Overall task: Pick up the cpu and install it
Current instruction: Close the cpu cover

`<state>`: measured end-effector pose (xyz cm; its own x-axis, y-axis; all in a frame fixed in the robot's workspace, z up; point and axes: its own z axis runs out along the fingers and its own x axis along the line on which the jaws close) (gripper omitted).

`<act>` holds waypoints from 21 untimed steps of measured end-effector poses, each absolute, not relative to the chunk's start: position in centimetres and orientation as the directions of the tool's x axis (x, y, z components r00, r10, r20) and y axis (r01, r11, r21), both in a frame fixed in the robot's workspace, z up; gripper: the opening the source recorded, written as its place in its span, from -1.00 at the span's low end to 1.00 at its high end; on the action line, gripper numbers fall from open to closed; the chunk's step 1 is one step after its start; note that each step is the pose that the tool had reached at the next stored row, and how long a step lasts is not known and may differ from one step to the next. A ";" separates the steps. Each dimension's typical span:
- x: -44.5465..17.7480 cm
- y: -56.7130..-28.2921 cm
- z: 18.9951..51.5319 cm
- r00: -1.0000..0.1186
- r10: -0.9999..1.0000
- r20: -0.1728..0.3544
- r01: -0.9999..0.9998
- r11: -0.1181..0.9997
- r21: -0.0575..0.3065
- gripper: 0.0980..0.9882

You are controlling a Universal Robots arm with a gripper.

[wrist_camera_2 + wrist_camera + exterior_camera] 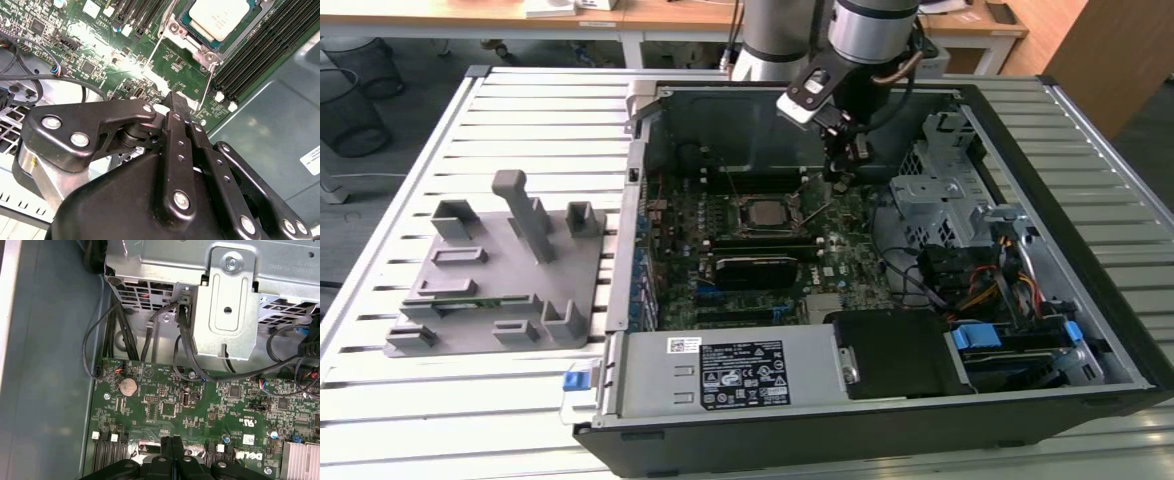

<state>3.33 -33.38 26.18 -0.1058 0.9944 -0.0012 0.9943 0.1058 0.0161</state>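
The cpu (765, 212) lies flat in the silvery socket frame in the middle of the motherboard (720, 225) inside the open computer case. In the second wrist view the cpu (220, 17) shows its pale silvery top, with a thin wire socket lever (206, 95) standing beside the frame. My gripper (842, 178) hangs low over the board, on the exterior view's right of the socket, close to the lever. Its black fingers are shut with nothing between them in both wrist views, and the fingertips (176, 100) (172, 442) point at the green board.
The grey plastic holder (500, 275) with upright posts sits on the slatted table at the exterior view's left. A metal drive cage (941, 190), cable bundles (974, 290) and the power supply (747, 370) crowd the case. Black memory slots (260, 50) flank the socket.
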 end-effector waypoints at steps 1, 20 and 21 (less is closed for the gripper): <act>3.4 -33.3 26.2 -0.106 0.994 -0.002 0.994 0.106 0.016 -0.98; 4.4 -33.0 25.9 -0.106 0.994 -0.014 0.994 0.106 0.015 -0.98; 4.4 -33.0 25.8 -0.106 0.994 -0.014 0.994 0.106 0.015 -0.98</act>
<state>4.37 -33.04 25.83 -0.1058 0.9943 -0.0142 0.9943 0.1060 0.0148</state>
